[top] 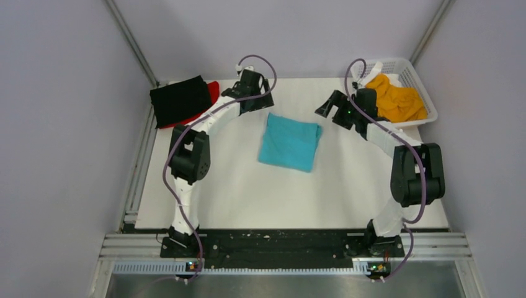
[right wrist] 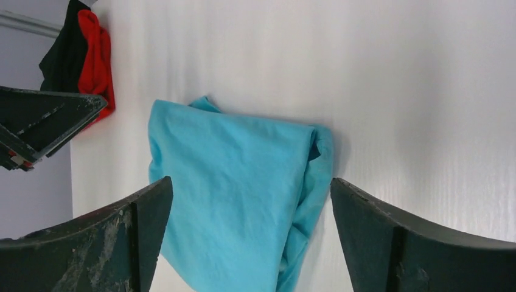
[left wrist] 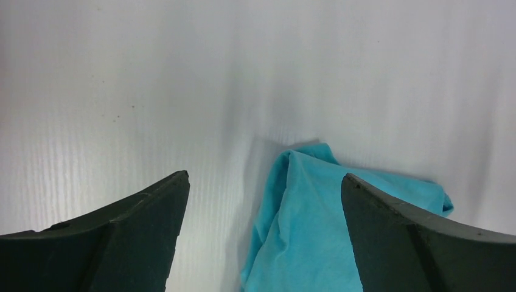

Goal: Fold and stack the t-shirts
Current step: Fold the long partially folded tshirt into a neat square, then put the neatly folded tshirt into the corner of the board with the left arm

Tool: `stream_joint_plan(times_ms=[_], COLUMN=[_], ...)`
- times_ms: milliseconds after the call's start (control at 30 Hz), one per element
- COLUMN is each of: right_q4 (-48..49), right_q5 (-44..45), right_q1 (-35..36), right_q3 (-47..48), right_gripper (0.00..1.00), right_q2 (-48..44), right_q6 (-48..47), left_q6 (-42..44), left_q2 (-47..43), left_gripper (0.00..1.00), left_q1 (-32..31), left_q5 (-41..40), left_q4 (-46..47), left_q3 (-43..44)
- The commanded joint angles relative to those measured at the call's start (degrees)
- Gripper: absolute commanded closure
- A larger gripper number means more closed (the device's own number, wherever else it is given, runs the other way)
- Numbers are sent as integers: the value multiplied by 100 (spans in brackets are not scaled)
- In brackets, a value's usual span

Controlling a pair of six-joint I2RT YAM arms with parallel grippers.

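A turquoise-blue t-shirt (top: pixel 289 142) lies folded in a rough square at the middle of the white table; it also shows in the left wrist view (left wrist: pixel 304 231) and the right wrist view (right wrist: pixel 234 182). A black t-shirt (top: pixel 180 100) lies on a red t-shirt (top: pixel 213 90) at the far left corner; both show in the right wrist view, black (right wrist: pixel 64 52) and red (right wrist: pixel 94 58). An orange-yellow t-shirt (top: pixel 397 99) is bunched in the basket. My left gripper (top: pixel 267 102) is open and empty by the blue shirt's far left corner. My right gripper (top: pixel 325 108) is open and empty by its far right corner.
A white plastic mesh basket (top: pixel 419 77) stands at the far right corner of the table. Grey walls close in the table on the left, back and right. The arm bases sit on a black rail at the near edge.
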Motion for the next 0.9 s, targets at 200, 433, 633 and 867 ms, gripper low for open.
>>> stream_joint_plan(times_ms=[200,433,633,867], right_q4=[266,-49,-506,-732], right_q5=[-288,-493,-127,340], right_q1=[-18,-18,-22,-19], right_q3=[-1529,-2417,-2603,-2644], right_gripper=[1,1,1,1], right_q2=[-1750,-2980,-3857,-4122], right_q6=[-236,-398,-523,-638], left_q6=[704,753,518,340], left_q2=[-880,-99,568,624], left_gripper=[1,7,20,39], left_q1=[15,12,-1,-429], left_q5=[1009,1534,1864,1349], left_q4=[479,11,-233,-359], left_q3=[-1479,-1070,-739,-902])
